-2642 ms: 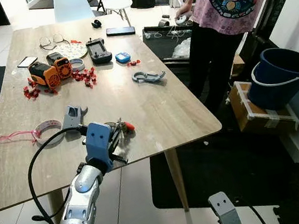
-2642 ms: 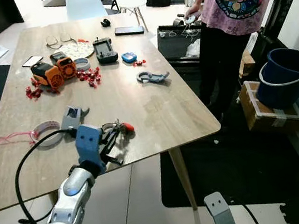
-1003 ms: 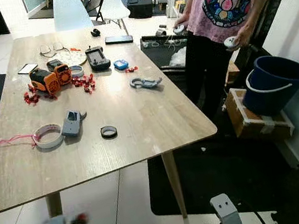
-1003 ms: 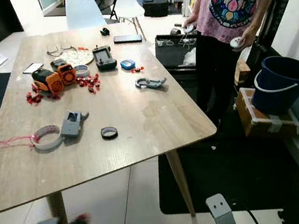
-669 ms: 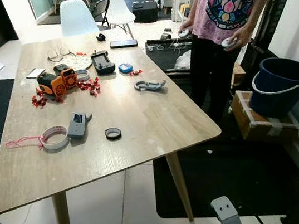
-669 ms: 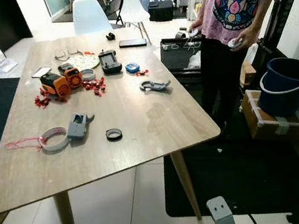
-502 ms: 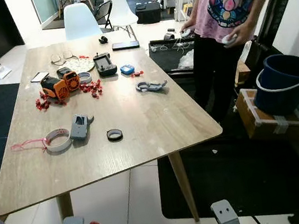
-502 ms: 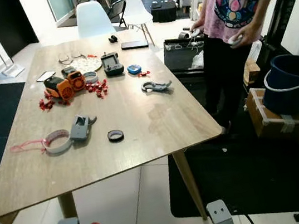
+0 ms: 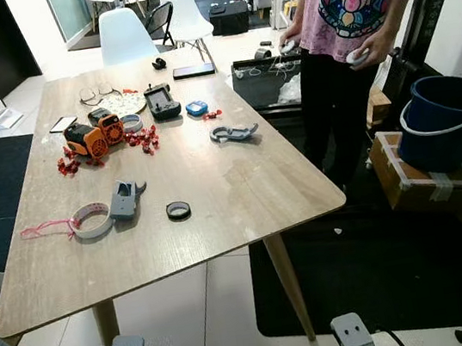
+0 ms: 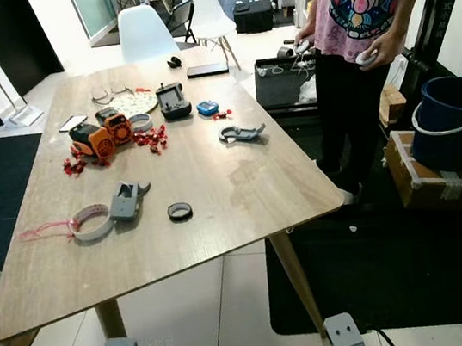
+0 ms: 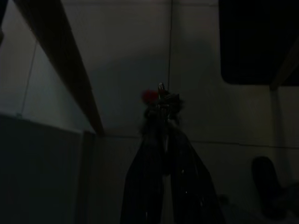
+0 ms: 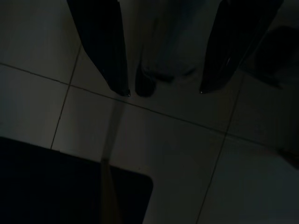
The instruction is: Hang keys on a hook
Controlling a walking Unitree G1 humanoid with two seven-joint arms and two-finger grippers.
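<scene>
— Where are the keys (image 11: 161, 99) held, nearest first?

— Low at the robot's left side, below the counter (image 9: 220, 218) edge, they are pinched between the closed fingers of the left gripper (image 11: 160, 111). In the left wrist view a red tag and a metal ring are seen sticking out past the fingertips, along the line of the fingers, over shaded floor tiles.

— And the other arm?

— The right gripper (image 12: 164, 91) is hung idle over the floor, its fingers spread well apart with nothing between them.

— Is a hook to be made out?

— None can be identified. On the counter beyond, a small black ring (image 9: 178, 209), a grey tool (image 9: 123, 200) beside a tape roll (image 9: 91, 220), a grey carabiner-like clip (image 9: 232, 133) and orange devices (image 9: 95, 133) are laid out. Farther off, a person (image 9: 346, 25) is stood at the far right corner beside a blue bucket (image 9: 445, 119).

— So what does the next move turn on?

— Likely on the hook being found first; only the left arm is loaded, so the hanging would fall to it.
</scene>
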